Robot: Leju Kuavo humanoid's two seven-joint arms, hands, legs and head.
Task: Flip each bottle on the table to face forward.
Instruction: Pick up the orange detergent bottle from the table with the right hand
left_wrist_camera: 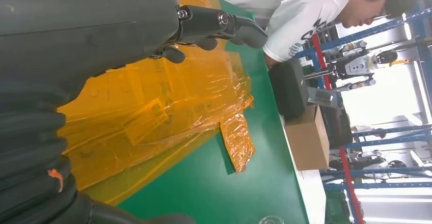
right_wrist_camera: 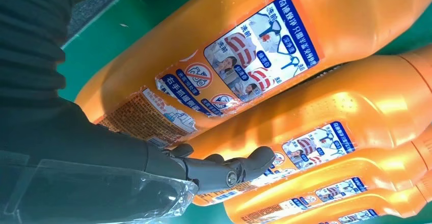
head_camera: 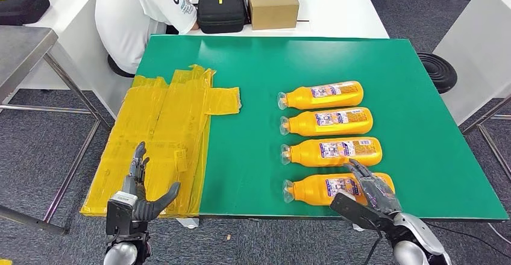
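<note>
Bottles lie in a row on the green table; the right hand reaches over the nearest bottle, fingers spread, not gripping yet. Next: close and roll it. Left hand hovers open.

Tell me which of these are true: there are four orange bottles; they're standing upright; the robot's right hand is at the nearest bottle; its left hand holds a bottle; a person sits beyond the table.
1. Four orange bottles: true; the nearest bottle is one.
2. Standing upright: false. All lie on their sides on the green table.
3. Right hand at the nearest bottle: true.
4. Left hand holds a bottle: false. It is empty, fingers apart, over the yellow plastic.
5. A person beyond the table: true.
</note>
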